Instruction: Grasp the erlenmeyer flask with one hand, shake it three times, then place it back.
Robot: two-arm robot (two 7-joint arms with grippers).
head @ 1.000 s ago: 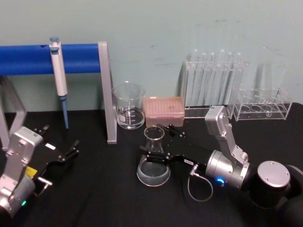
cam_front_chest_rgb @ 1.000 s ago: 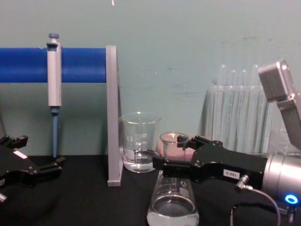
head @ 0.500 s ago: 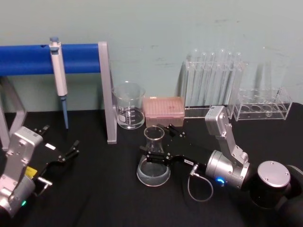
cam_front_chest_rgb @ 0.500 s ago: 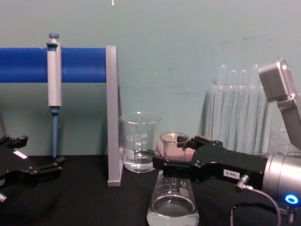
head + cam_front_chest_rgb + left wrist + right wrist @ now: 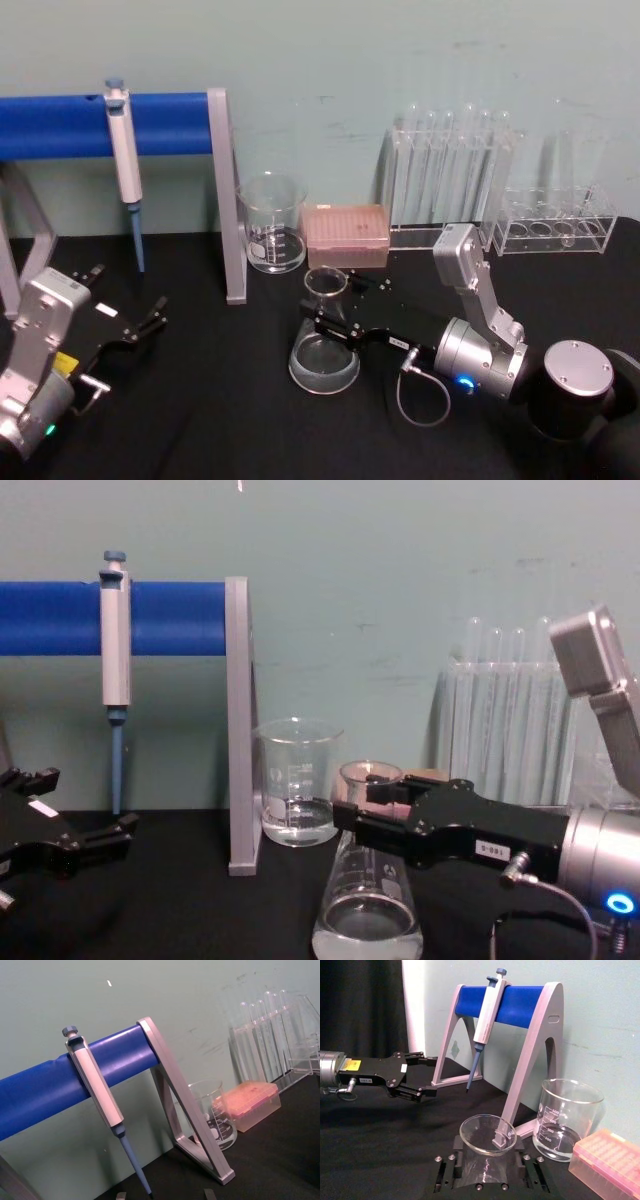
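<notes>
We see our right claw (image 5: 325, 322) pinching the flask (image 5: 324, 362) by the neck, base just below it; left claw (image 5: 128, 292) spread, well apart.

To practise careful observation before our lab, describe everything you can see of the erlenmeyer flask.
The erlenmeyer flask is clear glass, conical, with a narrow neck, flared rim, wide round base and faint white markings. A little clear liquid sits at the bottom. It stands upright on the black table. The fingers of the right gripper clasp its neck from both sides.
</notes>
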